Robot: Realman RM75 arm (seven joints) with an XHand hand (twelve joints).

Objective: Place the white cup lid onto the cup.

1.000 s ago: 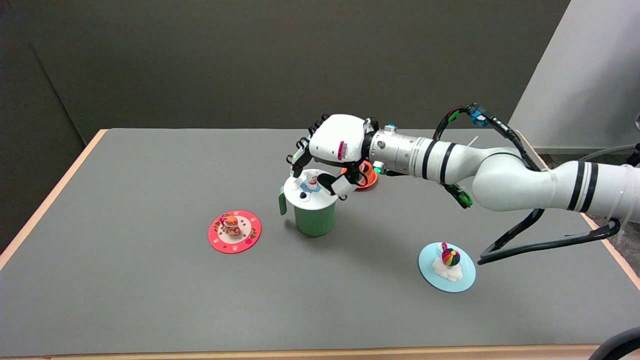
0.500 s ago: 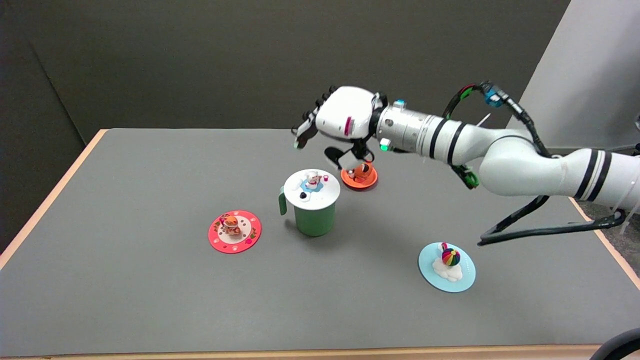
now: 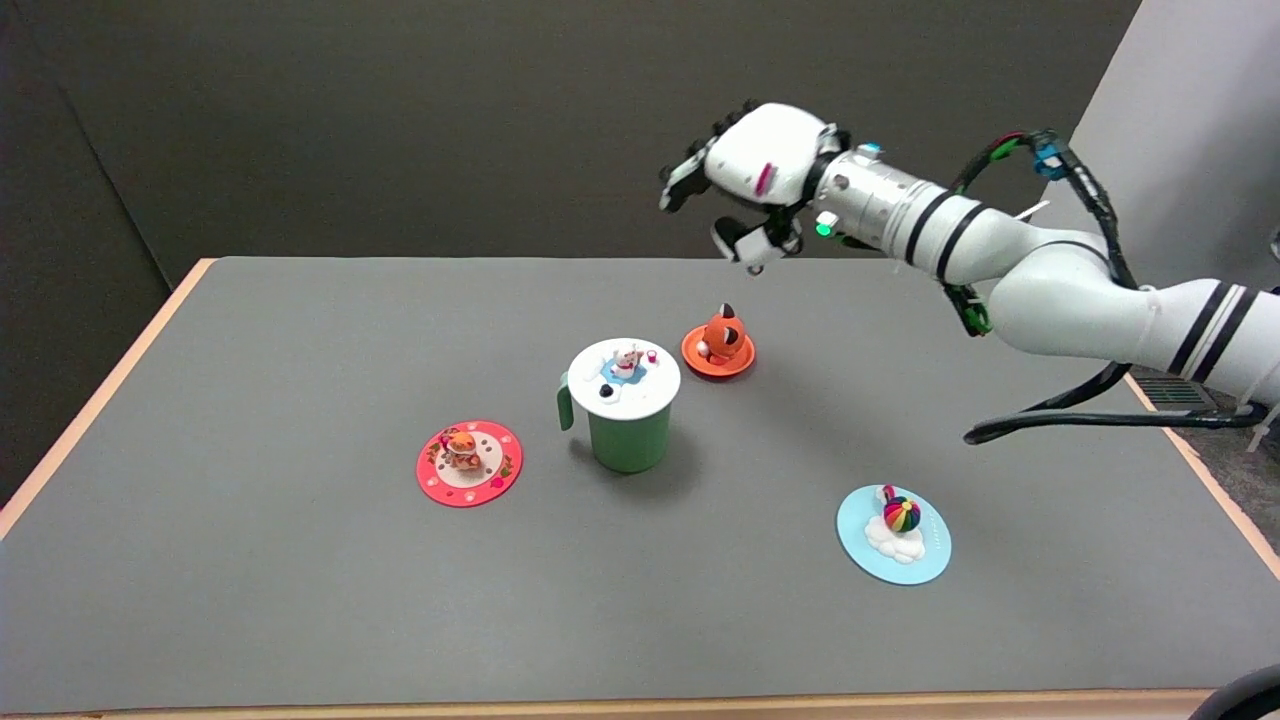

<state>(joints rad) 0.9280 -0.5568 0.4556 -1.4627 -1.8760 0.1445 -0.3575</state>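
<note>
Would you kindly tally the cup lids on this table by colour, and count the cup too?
White lid, sitting on the cup: 1
Red lid, flat on the table: 1
Orange lid, flat on the table: 1
Light blue lid, flat on the table: 1
Green cup: 1
Total: 5 things, 4 lids and 1 cup.

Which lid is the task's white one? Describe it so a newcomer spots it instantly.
Find the green cup with a handle near the middle of the grey table. The white cup lid sits on top of it, bearing a small white figurine. The red lid, orange lid and blue lid all lie flat on the table.
</note>
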